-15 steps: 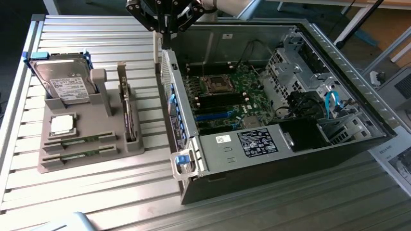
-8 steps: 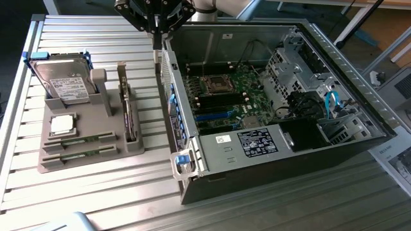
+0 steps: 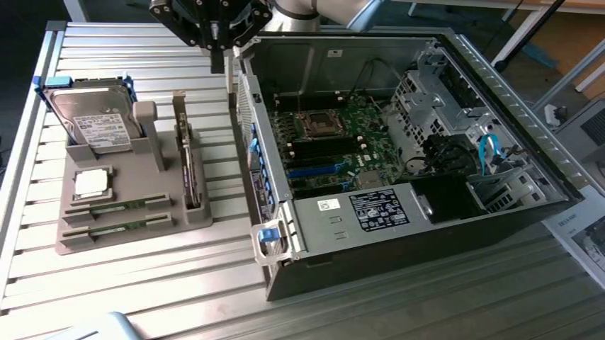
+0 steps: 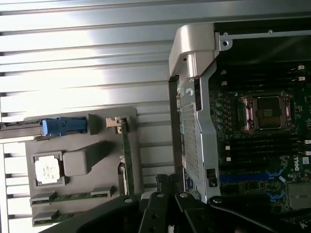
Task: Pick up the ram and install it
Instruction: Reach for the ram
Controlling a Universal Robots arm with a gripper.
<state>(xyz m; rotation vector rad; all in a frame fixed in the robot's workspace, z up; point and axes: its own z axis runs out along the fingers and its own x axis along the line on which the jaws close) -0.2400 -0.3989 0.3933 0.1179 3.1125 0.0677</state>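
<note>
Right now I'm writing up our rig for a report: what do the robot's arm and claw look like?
The claw is matte black, an angular body narrowing to slim fingers. The arm behind it is a smooth, rounded light-grey tube. The wrist view adds pale screw heads on the claw and what looks like a black cable.

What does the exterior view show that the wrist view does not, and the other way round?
Exterior view adds: the hard drive's white label, the black sticker, blue cables. Wrist view adds: white lettering on the motherboard. Both: the grey holder, processor chip, two ram sticks and the empty socket.
</note>
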